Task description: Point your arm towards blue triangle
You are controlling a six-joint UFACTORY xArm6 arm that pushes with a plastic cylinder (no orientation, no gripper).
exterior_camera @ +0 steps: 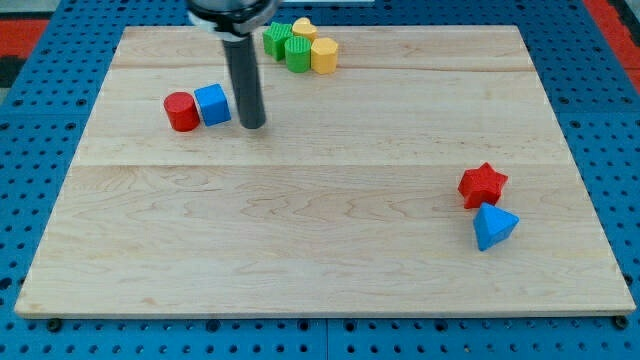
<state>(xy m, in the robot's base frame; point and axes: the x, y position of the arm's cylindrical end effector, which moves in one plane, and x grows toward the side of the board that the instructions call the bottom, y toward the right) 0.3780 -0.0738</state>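
The pale wooden board lies on a blue perforated table. The dark rod has no gripper and holds nothing; its tip rests just right of the blue cube block, which touches the red cylinder block. The blue triangle block sits at the view's lower right, well apart, touching the red star block.

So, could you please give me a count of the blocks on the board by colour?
Red: 2, the red cylinder and the red star
Blue: 2, the blue cube and the blue triangle
Green: 2, the left green block and the right green block
Yellow: 2, the upper yellow block and the lower yellow block
Total: 8
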